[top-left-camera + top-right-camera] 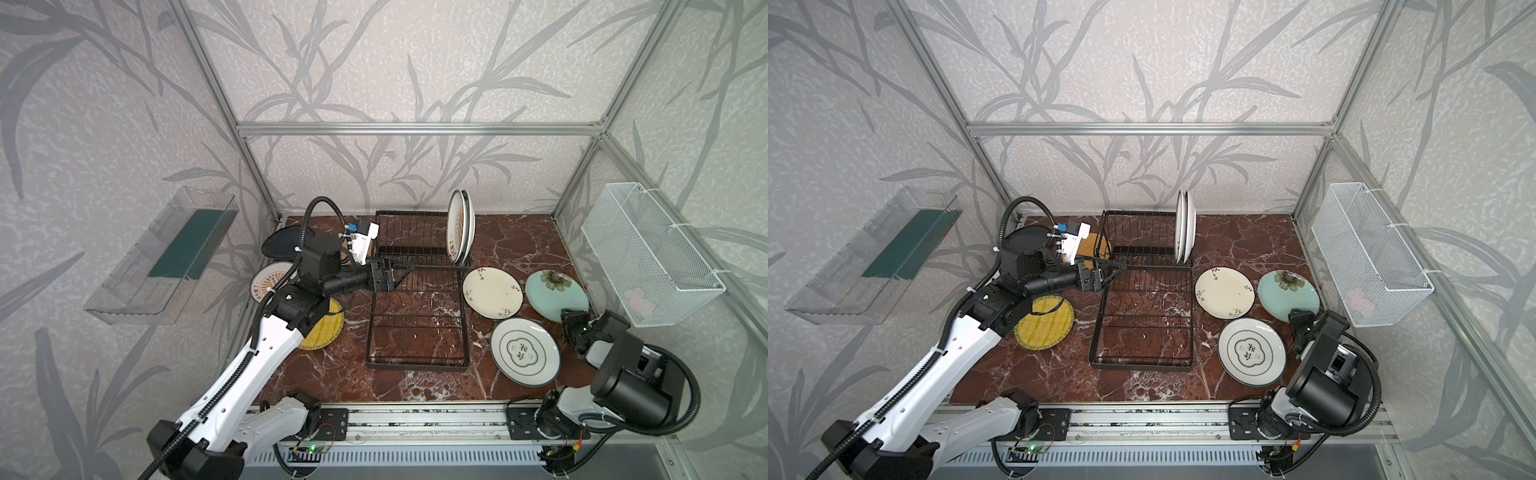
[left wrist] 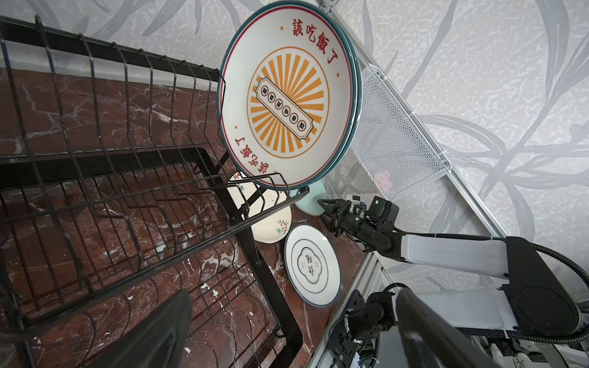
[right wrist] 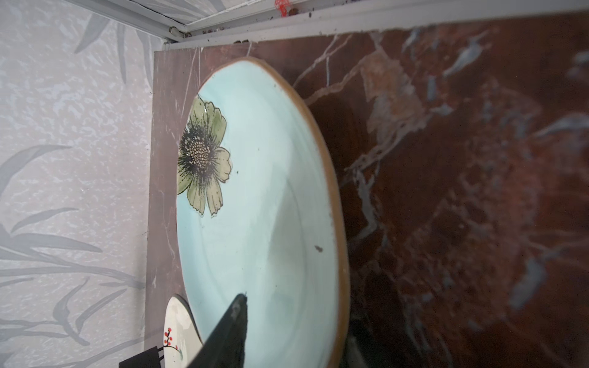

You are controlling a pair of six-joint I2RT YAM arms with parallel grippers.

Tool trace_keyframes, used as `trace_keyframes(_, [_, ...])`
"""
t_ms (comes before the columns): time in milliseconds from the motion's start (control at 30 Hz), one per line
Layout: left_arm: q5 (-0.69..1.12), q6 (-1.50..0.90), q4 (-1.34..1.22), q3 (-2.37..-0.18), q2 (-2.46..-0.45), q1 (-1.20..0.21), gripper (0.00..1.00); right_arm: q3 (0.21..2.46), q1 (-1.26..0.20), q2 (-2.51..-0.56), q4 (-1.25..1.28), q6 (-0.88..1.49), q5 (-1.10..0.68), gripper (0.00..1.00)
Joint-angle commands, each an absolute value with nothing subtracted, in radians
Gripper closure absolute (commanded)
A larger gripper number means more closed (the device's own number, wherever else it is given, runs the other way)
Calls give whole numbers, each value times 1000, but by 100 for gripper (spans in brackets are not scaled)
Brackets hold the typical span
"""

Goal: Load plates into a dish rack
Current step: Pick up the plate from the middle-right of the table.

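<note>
Right hand [image 1: 570,316] set at the near rim of the pale teal plate [image 1: 555,291], which lies flat on the desk [image 1: 332,374] to the right of the dish rack [image 1: 417,365]

One finger [image 3: 232,328] reaches over the plate's inner face, probably to pinch the rim and tip it upright like the two plates [image 1: 459,226] standing in the slots; the other finger is blurred under the rim, so I cannot tell whether it grips; the left hand [image 1: 399,272] hangs spread over the rack; its arm half hides the yellow plate [image 1: 328,328].
</note>
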State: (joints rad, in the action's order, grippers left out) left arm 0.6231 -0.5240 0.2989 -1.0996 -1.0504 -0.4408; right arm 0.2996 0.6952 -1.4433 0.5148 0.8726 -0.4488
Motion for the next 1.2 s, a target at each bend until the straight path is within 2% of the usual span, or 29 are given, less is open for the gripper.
trace_keyframes(0, [615,-525,268,-1094,-1029,-431,1,271,695,-1507,526,892,-468,61])
trace_keyframes(533, [591,-515,287,-1097,-1024,-424,1,271,695,-1689,712,976,-495,81])
trace_keyframes(733, [579,-504,304,-1092,-1013,-421,1,267,696,-1701,763,989,-506,88])
trace_keyframes(1000, [593,-488,339,-1094,-1011,-415,1,291,695,-1613,689,1002,-544,100])
trace_keyframes(1167, [600,-498,339,-1089,-1018,-416,1,336,683,-1480,542,994,-540,100])
